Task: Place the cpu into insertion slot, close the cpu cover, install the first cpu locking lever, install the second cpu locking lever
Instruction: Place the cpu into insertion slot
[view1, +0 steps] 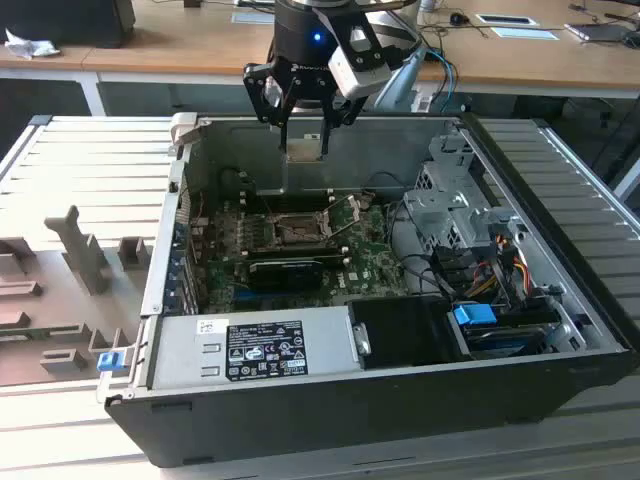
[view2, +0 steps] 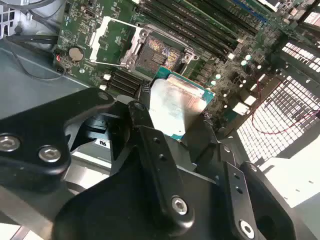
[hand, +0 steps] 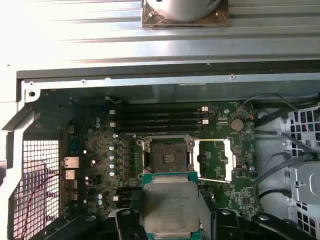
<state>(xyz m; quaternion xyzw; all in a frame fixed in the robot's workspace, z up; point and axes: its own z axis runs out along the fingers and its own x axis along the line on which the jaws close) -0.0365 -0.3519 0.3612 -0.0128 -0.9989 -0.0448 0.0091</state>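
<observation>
We find the pincer (view1: 303, 140) clamped on the cpu (hand: 170, 207), its black fingers (view2: 152, 150) pressing opposite edges of the chip, whose metal face is turned towards both wrist views. Beyond it, on the green board (hand: 100, 165), the insertion slot (hand: 166, 155) lies bare, with the chip held above and apart from it. Just beside the socket, the cpu cover (hand: 215, 160) is swung open. Farther on we see the long memory slots (hand: 160, 120), then the computer case (hand: 150, 82) wall, and last the slatted counter (hand: 75, 25).

Pinched in gripper (view1: 304, 138), above case (view1: 385, 150): chip (view1: 303, 150). Down inside, on board (view1: 372, 256): socket (view1: 297, 232), cover (view1: 347, 213) just beside, toward exterior view's right.
</observation>
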